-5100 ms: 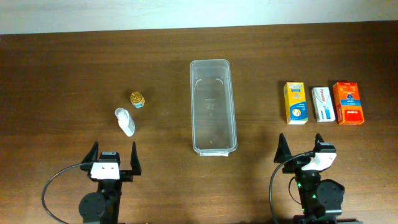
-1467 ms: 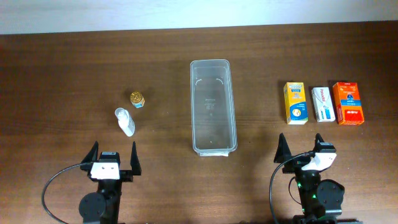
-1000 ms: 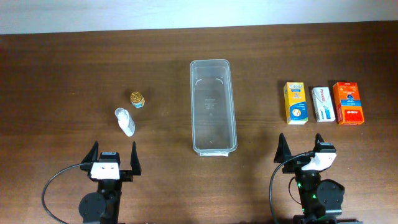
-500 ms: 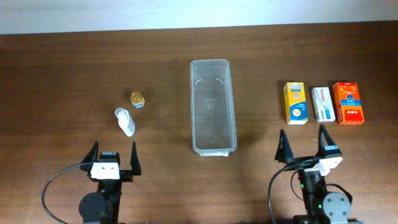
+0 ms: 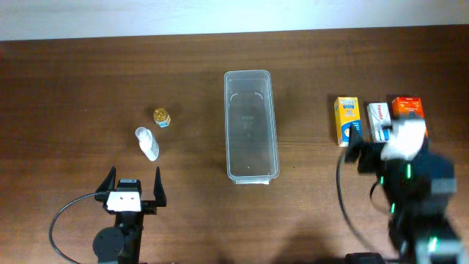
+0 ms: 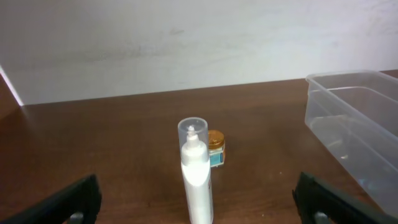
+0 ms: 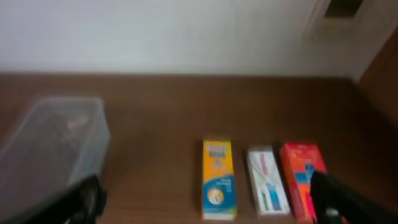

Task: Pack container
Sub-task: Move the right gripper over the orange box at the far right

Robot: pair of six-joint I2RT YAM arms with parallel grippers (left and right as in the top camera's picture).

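Note:
The container (image 5: 251,126), a long clear plastic bin, stands empty at the table's middle; it also shows in the left wrist view (image 6: 357,124) and the right wrist view (image 7: 56,143). My right gripper (image 5: 381,139) is raised and blurred over the near ends of three boxes, its jaws wide open and holding nothing. Below it lie a yellow box (image 7: 217,179), a white box (image 7: 267,182) and an orange box (image 7: 302,180). My left gripper (image 5: 134,185) rests open near the front edge, facing a white bottle (image 6: 196,171) and a small gold-lidded jar (image 6: 215,148).
In the overhead view the bottle (image 5: 147,142) and jar (image 5: 161,116) lie left of the container, the yellow box (image 5: 346,117), white box (image 5: 377,116) and orange box (image 5: 407,107) to its right. A pale wall runs along the table's far edge.
My right arm has lifted off its rest and swung forward over the three boxes, still open. The left arm and all objects have stayed put.

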